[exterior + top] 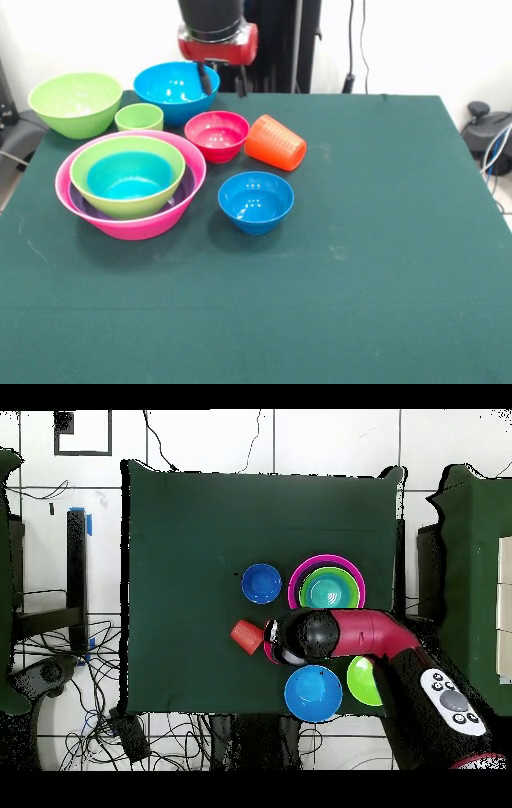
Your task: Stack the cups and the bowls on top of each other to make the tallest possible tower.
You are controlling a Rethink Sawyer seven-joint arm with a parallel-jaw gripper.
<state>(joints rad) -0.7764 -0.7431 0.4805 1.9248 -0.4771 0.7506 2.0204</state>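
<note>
A huge pink bowl [148, 228] at the left holds a nest: a wide purple bowl [186, 184], a lime-green bowl [128, 206] and a teal bowl [128, 174]. The nest also shows in the overhead view [327, 587]. A small red bowl [217, 134], an orange ribbed cup [275, 142] lying on its side, and a small blue bowl [256, 201] stand apart. At the far side are a large blue bowl [168, 90], a short lime-green cup [139, 118] and a second lime-green bowl [76, 102]. My gripper [223, 82] hangs open and empty above the red bowl.
The green cloth table [384, 240] stretches wide to the right and front of the bowls. In the overhead view my arm [345, 634] covers the red bowl; the orange cup [246, 636] and small blue bowl [261, 583] show beside it.
</note>
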